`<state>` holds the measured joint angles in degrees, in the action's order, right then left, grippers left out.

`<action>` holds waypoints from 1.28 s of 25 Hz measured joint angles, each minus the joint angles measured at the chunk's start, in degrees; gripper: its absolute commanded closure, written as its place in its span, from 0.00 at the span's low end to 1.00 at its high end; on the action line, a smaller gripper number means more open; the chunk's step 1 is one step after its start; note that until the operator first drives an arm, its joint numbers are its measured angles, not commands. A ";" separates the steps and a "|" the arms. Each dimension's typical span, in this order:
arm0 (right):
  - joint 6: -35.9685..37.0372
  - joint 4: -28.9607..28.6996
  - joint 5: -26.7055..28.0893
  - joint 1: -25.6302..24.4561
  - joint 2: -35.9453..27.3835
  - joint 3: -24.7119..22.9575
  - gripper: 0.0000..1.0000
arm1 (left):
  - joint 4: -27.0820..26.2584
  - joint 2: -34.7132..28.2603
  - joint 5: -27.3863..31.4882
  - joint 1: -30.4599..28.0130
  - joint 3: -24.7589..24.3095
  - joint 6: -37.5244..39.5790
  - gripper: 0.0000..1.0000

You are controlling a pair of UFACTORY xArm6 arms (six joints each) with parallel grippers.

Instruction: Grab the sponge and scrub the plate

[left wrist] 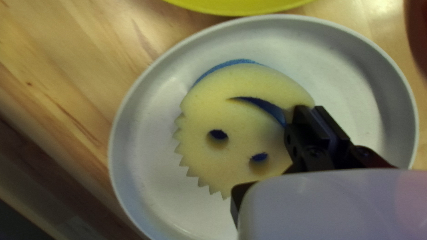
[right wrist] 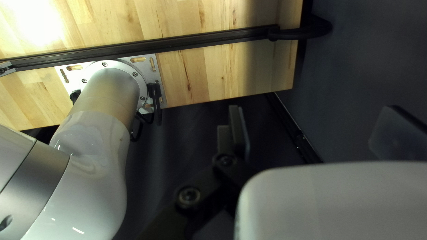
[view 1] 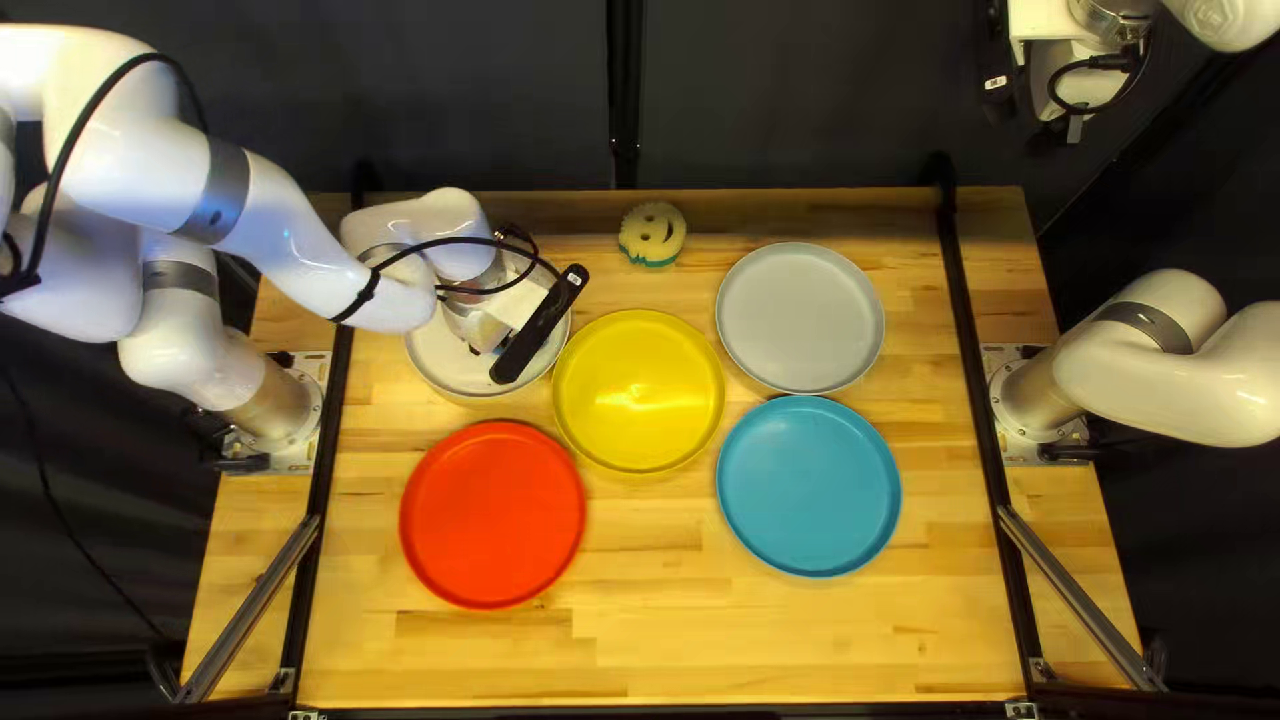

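In the top left view my left gripper [view 1: 488,331] is over the white plate [view 1: 440,358] at the back left, its fingers hidden. In the left wrist view the left gripper [left wrist: 316,116] is shut on the edge of a yellow smiling sponge [left wrist: 235,115] with a blue underside. This sponge lies flat over the white plate [left wrist: 147,133], inside its rim; contact beneath is hidden. My right gripper [view 1: 1083,83] is raised beyond the far right of the table, and in the right wrist view this right gripper [right wrist: 318,133] stands open and holds nothing.
A second smiling sponge [view 1: 652,235] sits near the table's far edge. Yellow [view 1: 639,391], red [view 1: 494,515], blue [view 1: 810,486] and grey [view 1: 800,318] plates lie around the middle. Black rails [view 1: 980,400] run along both sides.
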<state>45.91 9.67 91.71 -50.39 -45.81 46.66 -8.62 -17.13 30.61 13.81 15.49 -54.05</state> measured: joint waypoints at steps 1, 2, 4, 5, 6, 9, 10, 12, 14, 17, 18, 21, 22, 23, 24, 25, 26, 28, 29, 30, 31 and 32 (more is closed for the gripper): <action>0.00 0.00 0.00 0.00 0.00 0.00 0.00 | -0.01 -0.92 0.23 -0.20 -0.65 0.43 1.00; 0.00 0.00 0.00 0.00 0.00 0.00 0.00 | 0.05 -1.90 0.52 -0.42 -1.31 0.94 1.00; 0.00 0.00 0.00 0.00 0.00 0.00 0.00 | 0.28 -3.62 1.12 -0.82 -2.50 1.95 1.00; 0.00 0.00 0.00 0.00 0.00 0.00 0.00 | 0.37 -4.19 1.33 -0.90 -2.95 2.28 1.00; 0.00 0.00 0.00 0.00 0.00 0.00 0.00 | 0.42 -4.55 1.46 -0.92 -3.26 2.48 1.00; 0.00 0.00 0.00 0.00 0.00 0.00 0.00 | 0.37 -4.81 1.50 -0.65 -3.70 2.54 1.00; 0.00 0.00 0.00 0.00 0.00 0.00 0.00 | 0.28 -4.65 1.45 -0.47 -3.65 2.37 1.00; 0.00 0.00 0.00 0.00 0.00 0.00 0.00 | 0.01 -3.67 1.18 0.05 -3.05 1.68 1.00; 0.00 0.00 0.00 0.00 0.00 0.00 0.00 | -0.35 -2.28 0.78 0.65 -2.00 0.77 1.00; 0.00 0.00 0.00 0.00 0.00 0.00 0.00 | -0.84 0.25 0.41 1.88 0.46 -1.08 1.00; 0.00 0.00 0.00 0.00 0.00 0.00 0.00 | -0.99 0.98 0.35 2.36 1.23 -1.76 1.00; 0.00 0.00 0.00 0.00 0.00 0.00 0.00 | -1.42 3.03 0.31 3.83 3.49 -3.80 1.00; 0.00 0.00 0.00 0.00 0.00 0.00 0.00 | -1.53 3.61 0.38 4.24 4.18 -4.38 1.00; 0.00 0.00 0.00 0.00 0.00 0.00 0.00 | -1.61 4.17 0.47 4.59 4.86 -4.90 1.00; 0.00 0.00 0.00 0.00 0.00 0.00 0.00 | -1.67 4.68 0.59 4.95 5.52 -5.42 1.00; 0.00 0.00 0.00 0.00 0.00 0.00 0.00 | -1.72 5.17 0.73 5.31 6.12 -5.96 1.00; 0.00 0.00 0.00 0.00 0.00 0.00 0.00 | -1.79 5.62 0.84 5.67 6.64 -6.48 1.00; 0.00 0.00 0.00 0.00 0.00 0.00 0.00 | -1.92 6.22 0.99 6.31 7.22 -7.41 1.00; 0.00 0.00 0.00 0.00 0.00 0.00 0.00 | -1.99 6.32 1.03 6.58 7.26 -7.80 1.00; 0.00 0.00 0.00 0.00 0.00 0.00 0.00 | -2.07 6.19 1.08 6.84 7.01 -8.14 1.00; 0.00 0.00 0.00 0.00 0.00 0.00 0.00 | -2.12 5.92 1.11 7.00 6.63 -8.33 1.00; 0.00 0.00 0.00 0.00 0.00 0.00 0.00 | -2.16 5.45 1.18 7.14 6.10 -8.46 1.00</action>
<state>45.91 9.67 91.71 -50.39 -45.81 46.66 -10.78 -11.68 31.78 20.96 21.59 -62.51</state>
